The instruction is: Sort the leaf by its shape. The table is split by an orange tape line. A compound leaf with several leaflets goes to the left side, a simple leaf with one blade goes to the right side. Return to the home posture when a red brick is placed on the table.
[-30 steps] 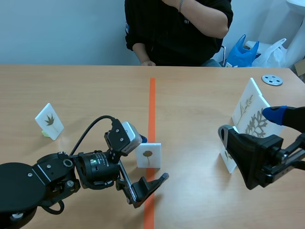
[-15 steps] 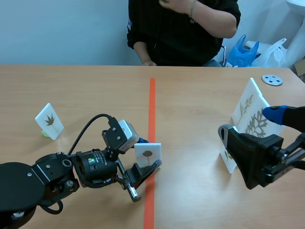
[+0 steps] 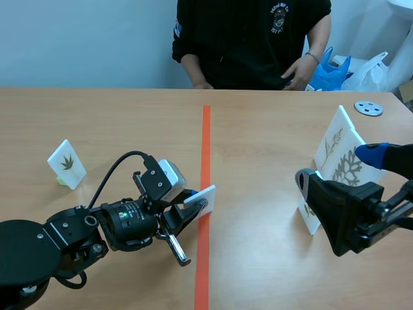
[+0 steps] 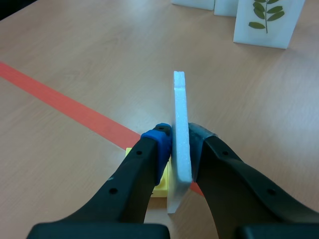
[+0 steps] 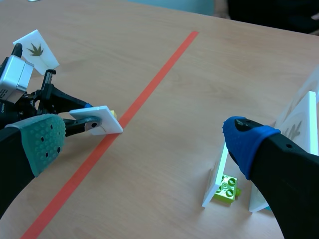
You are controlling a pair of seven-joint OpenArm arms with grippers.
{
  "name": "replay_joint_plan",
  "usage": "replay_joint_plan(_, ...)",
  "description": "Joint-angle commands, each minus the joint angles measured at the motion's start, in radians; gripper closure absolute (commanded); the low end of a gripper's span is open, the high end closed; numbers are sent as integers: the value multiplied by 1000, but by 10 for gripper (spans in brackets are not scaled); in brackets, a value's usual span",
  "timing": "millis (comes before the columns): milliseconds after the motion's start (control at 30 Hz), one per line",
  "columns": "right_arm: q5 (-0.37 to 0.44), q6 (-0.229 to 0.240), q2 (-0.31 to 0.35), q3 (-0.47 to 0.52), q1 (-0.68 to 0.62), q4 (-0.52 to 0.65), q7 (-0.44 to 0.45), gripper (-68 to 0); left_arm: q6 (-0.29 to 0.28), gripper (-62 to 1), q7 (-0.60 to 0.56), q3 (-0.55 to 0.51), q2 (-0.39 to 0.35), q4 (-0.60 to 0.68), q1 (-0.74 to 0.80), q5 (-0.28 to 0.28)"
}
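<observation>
Two fingers of our left pincer [image 4: 179, 142] are pinching the white leaf card [image 4: 179, 109] edge-on, so from the wrist we can't make out the leaf. The card is tilted and sits right at the orange tape line [image 3: 205, 135], with a yellow brick [image 4: 162, 185] just beside its lower edge. Our right pincer [image 5: 142, 144] is spread wide, next to some standing cards [image 3: 341, 155] on the right half. Further out we've got one more card [image 3: 66, 164] on the left half of the wooden desk [image 3: 129, 110], a grey disc [image 3: 368, 108], and a person in black [image 3: 245, 39] across from us.
</observation>
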Motion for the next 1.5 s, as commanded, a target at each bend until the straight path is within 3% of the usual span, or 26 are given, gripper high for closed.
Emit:
replay_joint_plan(0,8,-1,0,8,14,14,23,-679,-2,-41,-16,-5,7,16,-8,-25)
replay_joint_plan(267,8,-1,-1,8,15,14,34,-679,-8,-40,8,-8,-29,79,3,-134)
replay_joint_plan(767,8,-1,0,8,15,14,43,-679,-8,-40,340,-219,-151,481,197,-417)
replay_joint_plan(967,8,-1,0,8,15,14,46,-679,3,-40,468,-348,-153,671,313,-454)
replay_joint_plan(1100,8,-1,0,8,15,14,46,-679,76,-41,495,-423,-152,748,380,-454)
replay_joint_plan(1233,8,-1,0,8,15,14,45,-679,150,-41,494,-516,-144,750,436,-454)
replay_joint_plan(1467,8,-1,0,8,15,14,46,-679,188,-41,486,-662,-144,722,496,-454)
